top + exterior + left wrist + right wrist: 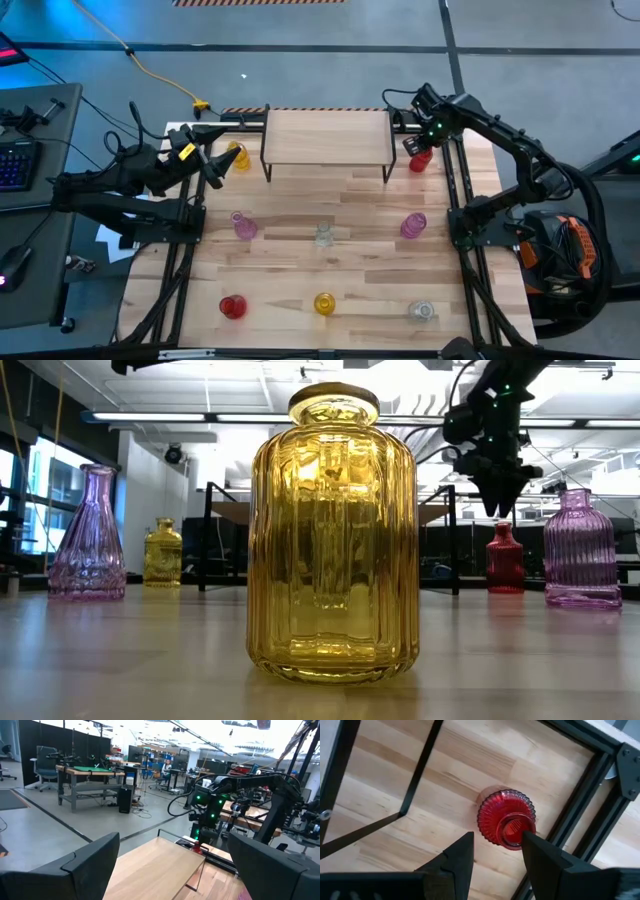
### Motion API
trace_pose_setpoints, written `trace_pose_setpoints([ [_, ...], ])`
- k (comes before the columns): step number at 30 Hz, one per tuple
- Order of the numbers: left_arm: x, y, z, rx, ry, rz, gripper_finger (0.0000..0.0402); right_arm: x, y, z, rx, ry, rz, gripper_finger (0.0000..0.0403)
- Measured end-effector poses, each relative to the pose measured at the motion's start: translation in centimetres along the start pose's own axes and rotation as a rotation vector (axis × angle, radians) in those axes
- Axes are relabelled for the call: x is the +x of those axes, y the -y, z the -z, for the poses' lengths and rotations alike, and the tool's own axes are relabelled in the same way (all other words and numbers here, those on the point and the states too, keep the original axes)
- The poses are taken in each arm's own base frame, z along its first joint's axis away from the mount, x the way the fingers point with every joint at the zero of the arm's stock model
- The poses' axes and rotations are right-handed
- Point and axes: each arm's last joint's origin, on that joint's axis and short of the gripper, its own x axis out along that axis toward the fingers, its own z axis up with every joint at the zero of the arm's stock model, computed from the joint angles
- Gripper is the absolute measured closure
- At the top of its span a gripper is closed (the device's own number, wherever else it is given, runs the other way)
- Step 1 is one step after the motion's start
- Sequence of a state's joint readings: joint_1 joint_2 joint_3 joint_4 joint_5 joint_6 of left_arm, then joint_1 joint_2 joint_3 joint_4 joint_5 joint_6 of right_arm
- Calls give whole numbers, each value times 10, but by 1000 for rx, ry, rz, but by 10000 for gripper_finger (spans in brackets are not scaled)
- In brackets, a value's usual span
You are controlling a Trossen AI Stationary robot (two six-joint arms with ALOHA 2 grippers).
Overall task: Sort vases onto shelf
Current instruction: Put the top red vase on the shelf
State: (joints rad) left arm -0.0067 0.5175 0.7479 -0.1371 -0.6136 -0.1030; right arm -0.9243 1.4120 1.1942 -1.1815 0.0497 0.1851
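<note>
A red vase (420,159) (506,817) stands upright on the table, just right of the shelf (325,135). My right gripper (421,143) (497,842) hangs straight above it, pointing down and open. The low view shows its fingertips (497,495) a little above the vase's mouth (505,526), touching nothing. My left gripper (215,162) (175,870) waits open and level at the far left, beside a yellow vase (238,157). On the table also stand two pink vases (243,225) (413,226), two clear ones (323,236) (422,311), a red one (232,306) and a yellow one (325,303).
The shelf's black legs (417,770) stand close beside the red vase on its left. A black frame rail (585,815) runs along its other side. The shelf's top board (150,865) is bare wood. In the low view the near yellow vase (333,535) hides much of the table.
</note>
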Motion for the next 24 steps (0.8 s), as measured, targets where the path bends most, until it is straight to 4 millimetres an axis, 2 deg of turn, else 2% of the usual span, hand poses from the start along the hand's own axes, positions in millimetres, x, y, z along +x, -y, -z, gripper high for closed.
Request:
trace_pose_setpoints([
  [14, 0, 0, 0, 1, 0, 0, 39, 0, -2, -1, 17, 11, -3, 256],
  [24, 0, 0, 0, 3, -1, 0, 39, 0, -3, -1, 104, 12, -3, 256],
])
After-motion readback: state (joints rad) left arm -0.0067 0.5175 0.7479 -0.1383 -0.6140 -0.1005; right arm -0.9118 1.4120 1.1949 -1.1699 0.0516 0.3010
